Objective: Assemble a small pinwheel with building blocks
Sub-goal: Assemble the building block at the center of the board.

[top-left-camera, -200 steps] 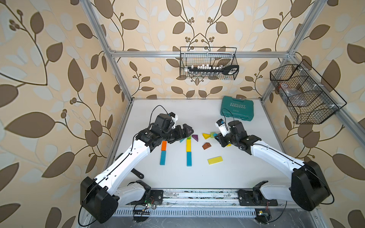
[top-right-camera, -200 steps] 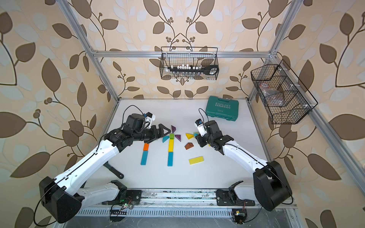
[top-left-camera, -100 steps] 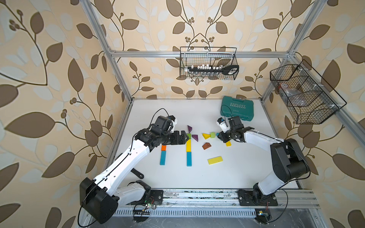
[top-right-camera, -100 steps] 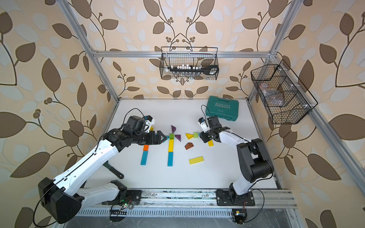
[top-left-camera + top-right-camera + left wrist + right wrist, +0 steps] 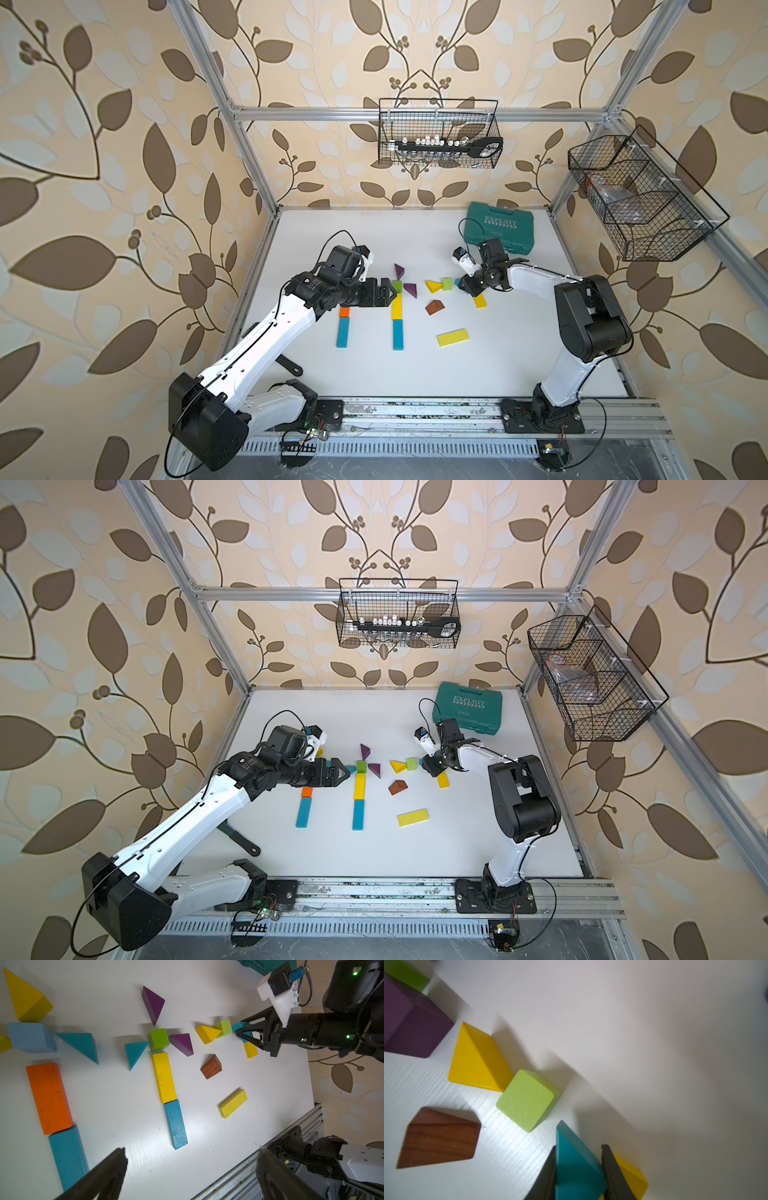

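White tabletop fills the framed cell. Nearest the rail, a flat yellow wooden bar lies alone, which we take for spare stock. Beyond it, a long teal bar and a yellow bar touch end to end as a stem. A matte green cube at the stem's far end serves as hub. A small teal wedge, a purple wedge and a second purple wedge point at it like blades, so we judge this wheel nearly done.

To the right, a brown wooden wedge sits apart and unused. A yellow wedge touches a pale green cube, apparently the start of another wheel.

Our left gripper hangs just beside the green cube, jaws spread wide and empty. Our right gripper is clamped narrow on a teal wedge, near the pale green cube and beside a short yellow block, probably as the next blade. We cannot tell whether that wedge is lifted. Farthest back lies a teal plastic case.
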You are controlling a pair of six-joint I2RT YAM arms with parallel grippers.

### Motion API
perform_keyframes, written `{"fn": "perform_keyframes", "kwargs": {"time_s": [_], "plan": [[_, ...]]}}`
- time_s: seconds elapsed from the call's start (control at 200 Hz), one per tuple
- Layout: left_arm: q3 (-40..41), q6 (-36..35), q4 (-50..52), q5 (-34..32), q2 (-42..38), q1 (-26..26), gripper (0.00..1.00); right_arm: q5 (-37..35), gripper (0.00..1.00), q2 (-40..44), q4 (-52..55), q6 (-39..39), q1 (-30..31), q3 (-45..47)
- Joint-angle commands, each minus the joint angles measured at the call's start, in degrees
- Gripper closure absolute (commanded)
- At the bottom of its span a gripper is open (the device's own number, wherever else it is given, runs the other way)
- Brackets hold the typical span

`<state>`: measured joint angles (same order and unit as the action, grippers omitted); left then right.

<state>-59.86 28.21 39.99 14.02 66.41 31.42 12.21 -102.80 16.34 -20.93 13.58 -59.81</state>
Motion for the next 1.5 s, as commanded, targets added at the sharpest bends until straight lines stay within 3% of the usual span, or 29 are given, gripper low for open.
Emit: {"fn": "perform_keyframes", "kwargs": {"time_s": [0.0, 0.325, 0.415, 0.685, 1.175, 1.285, 1.4, 1.495], "plan": [[0.28, -2.05, 0.47, 0.66, -0.54, -0.62, 0.01, 1.92, 0.93, -1.48, 0.63, -2.25, -0.22, -1.44], [0.62, -1.93, 0.18, 1.3, 0.56, -0.73, 0.01, 3.62, 0.81, -4.51, 1.69, -3.06, -0.61, -3.37], [0.7, -1.86, 0.09, 1.43, 0.65, -0.75, 0.01, 3.38, 0.68, -4.84, 2.03, -3.08, -0.6, -3.71], [0.35, -1.69, 0.27, 2.1, 1.17, -0.81, 0.01, 2.3, 0.53, -4.45, 2.17, -2.9, -0.64, -3.74], [-2.48, -4.56, 1.98, 4.3, 6.46, -0.08, 0.01, -0.23, 0.4, 1.6, 4.47, -0.28, -1.83, -3.62], [-4.62, -5.6, 3.55, 0.2, 9.36, 2.98, 0.01, -1.25, 0.39, 3.11, 5.33, 1.2, -1.74, -3.82], [-10.59, -8.06, 8.07, -9.12, 17.4, 10.33, 0.04, -3.29, 0.36, 9.3, 5.6, 7.37, -2.01, -2.52], [-17.16, -10.52, 11.42, -13.11, 26.47, 15.56, 0.11, -3.08, 0.12, 16.54, 5.82, 19.46, -4.49, -0.87]]}}
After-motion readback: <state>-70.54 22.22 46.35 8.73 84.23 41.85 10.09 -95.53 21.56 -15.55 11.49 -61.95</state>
